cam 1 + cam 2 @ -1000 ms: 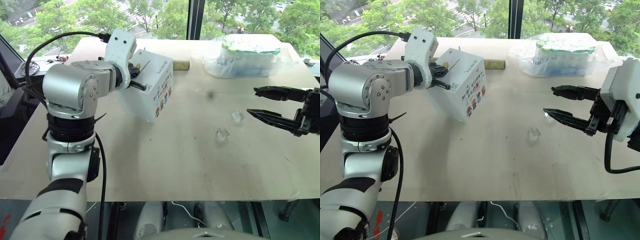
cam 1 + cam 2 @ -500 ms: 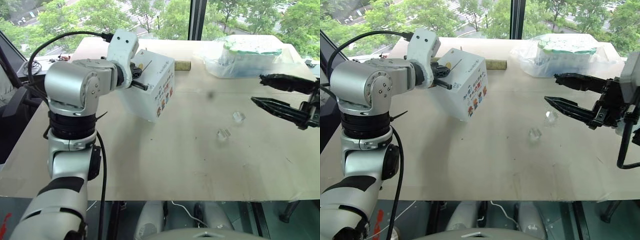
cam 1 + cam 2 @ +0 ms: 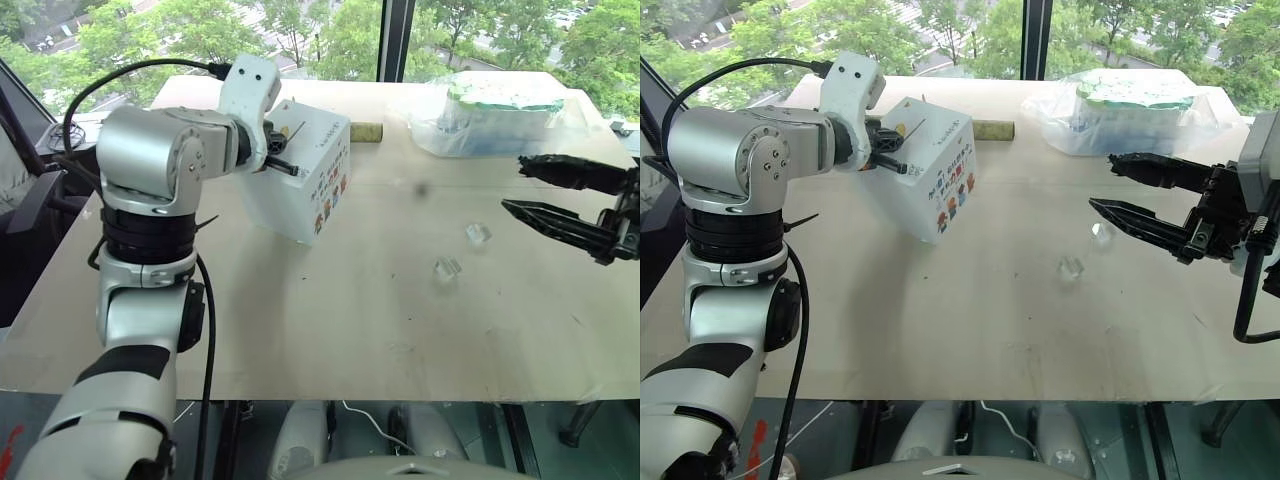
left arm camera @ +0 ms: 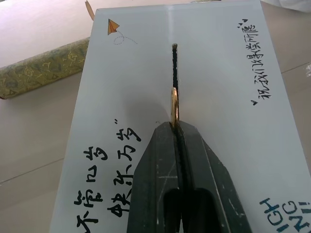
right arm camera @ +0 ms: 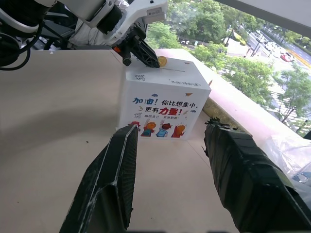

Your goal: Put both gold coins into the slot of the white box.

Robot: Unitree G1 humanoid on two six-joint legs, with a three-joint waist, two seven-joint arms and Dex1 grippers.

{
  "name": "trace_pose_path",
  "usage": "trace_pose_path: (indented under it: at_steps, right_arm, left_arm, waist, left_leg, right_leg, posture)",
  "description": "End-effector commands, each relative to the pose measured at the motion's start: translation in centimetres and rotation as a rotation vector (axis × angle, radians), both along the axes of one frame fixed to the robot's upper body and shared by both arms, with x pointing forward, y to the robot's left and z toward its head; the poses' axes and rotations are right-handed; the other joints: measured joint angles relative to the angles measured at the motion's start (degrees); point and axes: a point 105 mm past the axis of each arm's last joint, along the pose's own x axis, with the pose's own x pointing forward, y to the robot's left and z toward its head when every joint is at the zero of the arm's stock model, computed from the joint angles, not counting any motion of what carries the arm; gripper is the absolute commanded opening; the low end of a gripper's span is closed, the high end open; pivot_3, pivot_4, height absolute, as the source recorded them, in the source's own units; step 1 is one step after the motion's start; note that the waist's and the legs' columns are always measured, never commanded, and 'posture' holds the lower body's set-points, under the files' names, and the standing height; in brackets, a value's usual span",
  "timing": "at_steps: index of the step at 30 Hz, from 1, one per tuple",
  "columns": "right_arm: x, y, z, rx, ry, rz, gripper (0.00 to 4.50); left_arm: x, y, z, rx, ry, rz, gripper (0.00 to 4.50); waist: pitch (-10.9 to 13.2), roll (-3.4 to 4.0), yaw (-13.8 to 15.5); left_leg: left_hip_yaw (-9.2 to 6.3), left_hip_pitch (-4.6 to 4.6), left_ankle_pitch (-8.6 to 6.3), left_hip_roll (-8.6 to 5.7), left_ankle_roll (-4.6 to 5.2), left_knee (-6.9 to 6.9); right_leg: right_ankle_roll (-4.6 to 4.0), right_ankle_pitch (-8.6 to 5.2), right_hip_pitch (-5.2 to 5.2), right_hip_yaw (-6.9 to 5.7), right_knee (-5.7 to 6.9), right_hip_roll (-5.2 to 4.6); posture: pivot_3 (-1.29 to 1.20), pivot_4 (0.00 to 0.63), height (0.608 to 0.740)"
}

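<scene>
- The left gripper [image 4: 176, 127] is clamped on one gold coin [image 4: 174, 106] — the coin stands on edge between the closed black fingers [image 4: 158, 160], right above the top face of the white box [image 4: 214, 145].
- The coin's edge lines up with the slot [image 4: 174, 65], a thin dark slit running away from the fingertips; I cannot tell whether the coin already touches the slit.
- The box sits on the far left part of the table [image 3: 330, 320], with black handwriting on top and small cartoon pictures on its side.
- Just beyond the box, at the far edge, lies a greenish patterned roll [image 3: 365, 130].
- The right gripper [image 3: 1118, 187] hangs over the right side of the table, well apart from the box — its two fingers are spread with nothing between them.
- Two small clear plastic pieces [image 3: 446, 267] lie on the tabletop between the box and the right gripper.
- A clear-bagged green-and-white package [image 3: 495, 110] rests at the far right.
</scene>
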Motion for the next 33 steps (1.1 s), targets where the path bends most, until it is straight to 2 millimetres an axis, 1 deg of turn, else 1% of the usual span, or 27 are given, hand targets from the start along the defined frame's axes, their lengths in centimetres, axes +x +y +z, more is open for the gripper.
trace_pose_path:
  at_steps: [1,13,20,26,33]
  right_arm:
    - [-0.56,-0.01,1.2,-0.001,-0.08,-0.011,2.36]
    - [-0.49,0.38,1.17,-0.008,-0.076,-0.011,2.36]
    - [-0.4,0.65,1.17,-0.011,-0.07,-0.011,2.36]
    - [-0.31,0.75,1.12,-0.022,-0.062,-0.014,2.36]
    - [-0.3,0.68,1.03,-0.021,-0.056,-0.016,2.36]
  left_arm:
    - [-0.02,-0.06,-2.09,0.016,0.094,0.004,0.0]
    - [0.06,-0.39,-2.06,0.019,0.08,-0.012,0.0]
    - [-0.02,-0.67,-2.17,0.066,0.053,-0.051,0.0]
    - [-0.16,-0.55,-2.53,0.039,0.081,-0.049,0.0]
    - [-0.23,-1.03,-2.34,-0.011,0.091,-0.064,0.0]
  waist:
    - [0.0,0.01,0.0]
    - [0.0,0.02,0.0]
    - [0.0,0.02,0.1]
    - [0.0,0.03,0.1]
    - [0.0,0.03,0.1]
  left_leg:
    - [0.0,0.0,0.0,0.0,0.0,0.0]
    - [-0.05,0.02,0.0,-0.01,0.0,0.02]
    - [-0.09,0.02,0.0,-0.01,0.0,0.03]
    - [-0.1,0.02,-0.01,-0.02,0.01,0.04]
    - [-0.11,0.01,-0.01,-0.02,0.01,0.05]
  right_leg:
    - [0.0,0.0,0.01,0.0,0.0,0.0]
    - [0.0,0.0,0.04,-0.03,0.0,0.0]
    - [0.0,0.0,0.09,-0.07,-0.02,-0.03]
    - [0.0,0.0,0.12,-0.08,-0.03,-0.04]
    - [0.0,0.0,0.12,-0.1,-0.04,-0.04]
  posture:
    - [0.0,0.15,0.74]
    - [0.0,0.15,0.74]
    - [0.0,0.15,0.74]
    - [0.0,0.15,0.74]
    - [0.0,0.15,0.74]
